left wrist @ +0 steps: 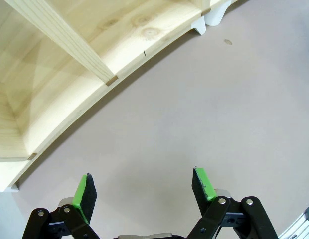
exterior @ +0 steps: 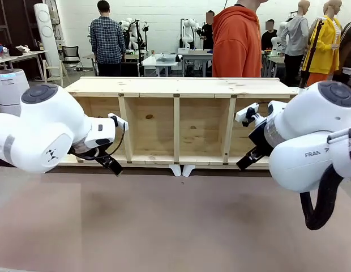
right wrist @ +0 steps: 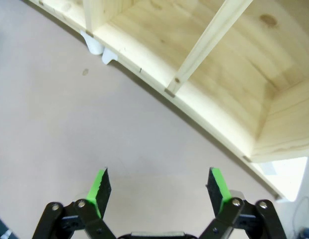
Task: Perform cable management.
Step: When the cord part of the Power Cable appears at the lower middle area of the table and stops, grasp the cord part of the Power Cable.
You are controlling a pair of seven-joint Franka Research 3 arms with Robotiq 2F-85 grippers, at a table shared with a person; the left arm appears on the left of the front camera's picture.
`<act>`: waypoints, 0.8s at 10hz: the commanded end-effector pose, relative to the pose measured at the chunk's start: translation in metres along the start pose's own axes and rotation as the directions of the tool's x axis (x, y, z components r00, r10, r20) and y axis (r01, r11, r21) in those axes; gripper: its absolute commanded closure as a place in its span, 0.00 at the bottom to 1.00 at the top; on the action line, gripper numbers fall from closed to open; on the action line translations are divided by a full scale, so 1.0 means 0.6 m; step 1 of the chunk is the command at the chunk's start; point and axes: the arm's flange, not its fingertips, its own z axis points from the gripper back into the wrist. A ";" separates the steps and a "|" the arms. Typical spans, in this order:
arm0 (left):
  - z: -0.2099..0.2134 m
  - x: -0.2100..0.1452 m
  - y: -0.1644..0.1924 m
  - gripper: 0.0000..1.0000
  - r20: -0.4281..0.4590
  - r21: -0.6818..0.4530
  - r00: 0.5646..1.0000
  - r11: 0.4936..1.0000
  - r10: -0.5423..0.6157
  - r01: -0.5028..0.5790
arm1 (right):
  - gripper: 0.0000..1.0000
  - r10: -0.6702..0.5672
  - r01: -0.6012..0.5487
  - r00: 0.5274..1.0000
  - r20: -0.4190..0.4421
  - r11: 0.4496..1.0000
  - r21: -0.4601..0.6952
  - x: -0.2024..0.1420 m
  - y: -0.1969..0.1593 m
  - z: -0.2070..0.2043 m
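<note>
The black cable is not on the table. My left gripper (exterior: 110, 164) hangs low over the brown table (exterior: 175, 226), in front of the left end of a wooden rack. In the left wrist view the left gripper (left wrist: 144, 191) is open, its green pads (left wrist: 82, 193) wide apart over bare tabletop. My right gripper (exterior: 246, 161) hangs in front of the rack's right end. The right wrist view has the right gripper (right wrist: 160, 191) open too, with nothing between its green pads (right wrist: 218, 185).
A long pale wooden rack (exterior: 178, 122) with open compartments stands across the far side of the table, on small white feet (exterior: 182, 170). A person in an orange hoodie (exterior: 236, 42) stands behind it. Bare tabletop lies between the arms.
</note>
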 end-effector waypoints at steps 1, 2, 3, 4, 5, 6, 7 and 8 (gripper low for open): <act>0.055 -0.077 -0.037 0.00 0.019 0.059 0.999 0.997 0.043 -0.044 | 0.00 -0.007 0.007 1.000 -0.002 0.999 -0.052 -0.076 0.044 0.067; 0.081 -0.091 -0.039 0.00 0.055 0.085 0.997 0.995 0.053 -0.058 | 0.00 -0.011 0.012 1.000 0.008 0.997 -0.079 -0.080 0.049 0.092; 0.102 -0.109 -0.044 0.00 0.088 0.106 0.994 0.991 0.070 -0.079 | 0.00 -0.019 0.021 1.000 0.018 0.994 -0.106 -0.087 0.053 0.114; 0.122 -0.123 -0.043 0.00 0.123 0.127 0.988 0.986 0.089 -0.105 | 0.00 -0.046 0.049 0.999 0.030 0.990 -0.133 -0.094 0.051 0.134; 0.143 -0.143 -0.047 0.00 0.165 0.144 0.980 0.981 0.106 -0.131 | 0.00 -0.079 0.084 0.996 0.039 0.984 -0.155 -0.105 0.048 0.152; 0.163 -0.168 -0.052 0.00 0.207 0.160 0.970 0.974 0.127 -0.162 | 0.00 -0.110 0.116 0.993 0.045 0.979 -0.168 -0.119 0.045 0.167; 0.184 -0.185 -0.042 0.00 0.234 0.181 0.961 0.964 0.148 -0.193 | 0.00 -0.146 0.155 0.987 0.062 0.970 -0.186 -0.132 0.036 0.180; 0.197 -0.203 -0.035 0.00 0.259 0.184 0.950 0.957 0.174 -0.225 | 0.00 -0.168 0.179 0.983 0.070 0.964 -0.196 -0.146 0.031 0.190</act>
